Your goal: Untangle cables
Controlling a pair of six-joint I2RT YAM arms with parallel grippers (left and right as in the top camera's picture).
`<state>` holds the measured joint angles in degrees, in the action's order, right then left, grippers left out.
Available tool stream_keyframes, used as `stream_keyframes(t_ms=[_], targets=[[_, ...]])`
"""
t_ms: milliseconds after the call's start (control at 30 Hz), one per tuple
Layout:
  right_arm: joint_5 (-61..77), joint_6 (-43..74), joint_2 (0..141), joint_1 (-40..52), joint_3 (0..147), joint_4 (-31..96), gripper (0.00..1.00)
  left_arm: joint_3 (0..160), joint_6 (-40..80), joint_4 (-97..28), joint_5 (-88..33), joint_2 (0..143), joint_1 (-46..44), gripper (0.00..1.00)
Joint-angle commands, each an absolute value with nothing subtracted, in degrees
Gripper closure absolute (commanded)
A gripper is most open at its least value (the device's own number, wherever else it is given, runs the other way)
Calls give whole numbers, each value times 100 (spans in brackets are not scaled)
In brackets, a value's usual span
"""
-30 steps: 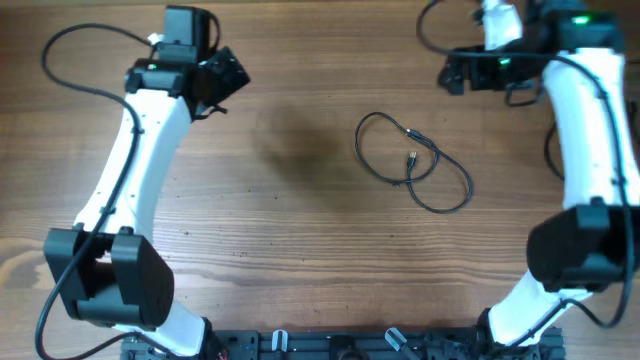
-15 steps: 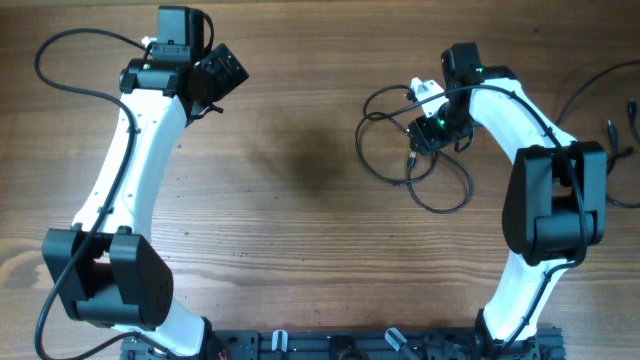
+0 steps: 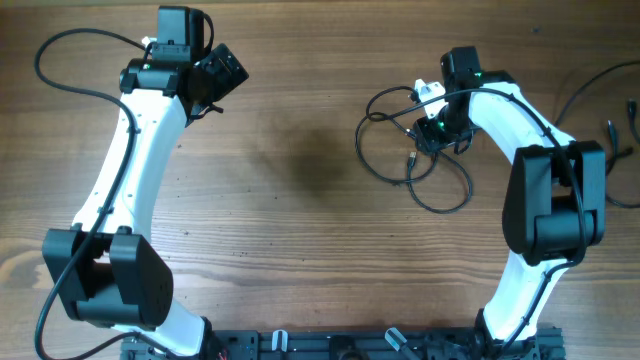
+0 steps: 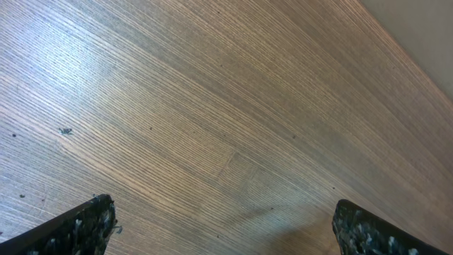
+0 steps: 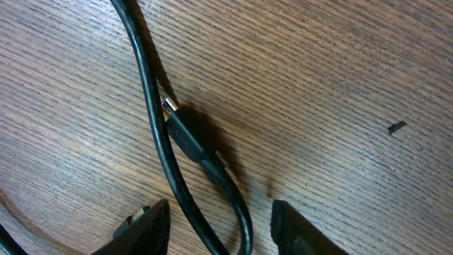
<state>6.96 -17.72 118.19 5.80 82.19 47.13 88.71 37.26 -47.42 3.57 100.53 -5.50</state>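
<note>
The cables (image 3: 412, 168) lay looped right of centre in the overhead view. Right fingers (image 5: 147, 228) straddled two lengths of cord (image 5: 152, 106), parted, not yet clamped; closing just behind the plug (image 5: 187, 134) looked wisest. Left fingers (image 4: 81, 225) gaped above the desk (image 4: 212, 106).

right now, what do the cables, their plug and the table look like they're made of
The cables: likely rubber or soft plastic sheath, smooth black, slight sheen, bending in loose loops. The plug: moulded black plastic, with a small bright tip, probably metal. The table: wood or wood-look laminate, matte, fine straight grain.
</note>
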Motion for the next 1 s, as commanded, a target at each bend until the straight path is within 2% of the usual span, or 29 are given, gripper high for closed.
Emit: stream_keyframes(t_ms=[0,100,133,167,267,400,467,500,667,833,867,900,933,967], targets=[[602,-1953,11896,582,8060,4630,67,8892,3780,-4744,395,10064,-550,0],[602,-1929,11896,582,8001,4698,80,8892,3780,-4744,395,10064,-550,0],[602,-1927,11896,582,8001,4694,92,8892,3780,-4744,395,10064,-550,0],[602,-1804,11896,582,8003,4685,96,8892,3780,-4744,395,10064,-550,0],[602,-884,11878,582,8335,4722,96,8892,3780,-4744,395,10064,-550,0],[600,-51,11633,526,9548,4930,96,8892,3780,-4744,395,10064,-550,0],[478,716,11570,252,10822,4670,96,8892,3780,-4744,395,10064,-550,0],[331,1031,11572,145,11006,4501,96,8892,3780,-4744,395,10064,-550,0],[172,2685,11810,-825,11109,3030,96,8892,3780,-4744,395,10064,-550,0],[45,2980,12455,-1352,11109,2829,94,8892,3780,-4744,395,10064,-550,0],[-1,2926,12497,-1400,11109,2902,75,8892,3780,-4744,395,10064,-550,0],[-19,2825,12495,-1435,11109,2926,33,8892,3780,-4744,395,10064,-550,0],[-1,2773,12446,-1485,11113,2978,0,8892,3780,-4744,395,10064,-550,0],[12,2692,12370,-1527,11124,3094,0,8892,3780,-4744,395,10064,-550,0]])
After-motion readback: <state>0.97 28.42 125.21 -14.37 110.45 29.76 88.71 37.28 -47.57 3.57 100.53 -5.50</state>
